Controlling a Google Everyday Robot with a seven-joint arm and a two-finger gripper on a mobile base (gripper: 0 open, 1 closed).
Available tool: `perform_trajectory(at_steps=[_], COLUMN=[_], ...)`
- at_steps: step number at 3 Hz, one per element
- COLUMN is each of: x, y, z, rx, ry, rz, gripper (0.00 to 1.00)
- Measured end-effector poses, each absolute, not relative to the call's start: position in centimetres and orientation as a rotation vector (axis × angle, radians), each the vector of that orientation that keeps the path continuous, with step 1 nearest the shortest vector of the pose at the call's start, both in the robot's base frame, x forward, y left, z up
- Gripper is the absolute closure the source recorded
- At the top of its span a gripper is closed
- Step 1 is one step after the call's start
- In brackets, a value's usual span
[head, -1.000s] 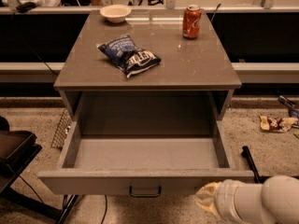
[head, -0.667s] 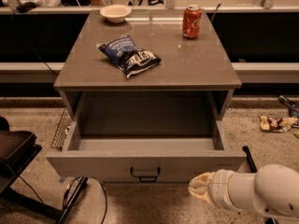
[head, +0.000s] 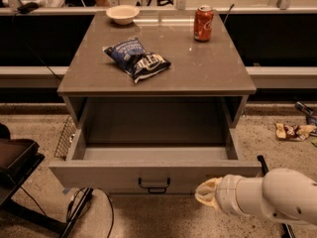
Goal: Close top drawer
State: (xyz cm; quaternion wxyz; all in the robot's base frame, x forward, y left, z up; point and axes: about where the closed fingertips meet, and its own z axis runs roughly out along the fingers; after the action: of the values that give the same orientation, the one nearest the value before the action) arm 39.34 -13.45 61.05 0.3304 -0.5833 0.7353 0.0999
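Grey all over, the cabinet (head: 208, 71) stands in the middle of the room with its top drawer (head: 99, 175) pulled well out towards me. The drawer's plain front hangs clear of the frame, and its deep box is open to view from above. A small dark loop handle (head: 154, 185) sits at the centre of that front.

The gripper (head: 207, 193), a pale yellowish tip on a fat white arm (head: 277, 198), comes in from the lower right. It sits low against the right part of the drawer front, to the right of the handle and near the front's bottom edge. Whether it actually touches the front, I can't tell, but it is closed (it points away from me, more or less).

On the cabinet top lies a blue chip bag (head: 137, 59), left of centre. A red can (head: 203, 23) stands upright near the back right corner, and a pale bowl (head: 122, 14) sits at the back left, well apart from the can.

Down on the speckled floor (head: 277, 152), some wrappers (head: 292, 131) lie to the right of the cabinet. A wire rack (head: 65, 137) leans beside its left side, and a black cable (head: 106, 212) trails beneath the drawer.
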Motion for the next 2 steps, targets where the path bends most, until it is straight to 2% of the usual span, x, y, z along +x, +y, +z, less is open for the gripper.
perform_trajectory(at_steps=[1, 2], x=[43.35, 43.84], y=[-12.72, -12.67], z=[60.86, 60.88], rx=[-1.575, -1.582], ry=[1.843, 1.831], rz=[0.252, 0.25], gripper=[1.0, 1.0])
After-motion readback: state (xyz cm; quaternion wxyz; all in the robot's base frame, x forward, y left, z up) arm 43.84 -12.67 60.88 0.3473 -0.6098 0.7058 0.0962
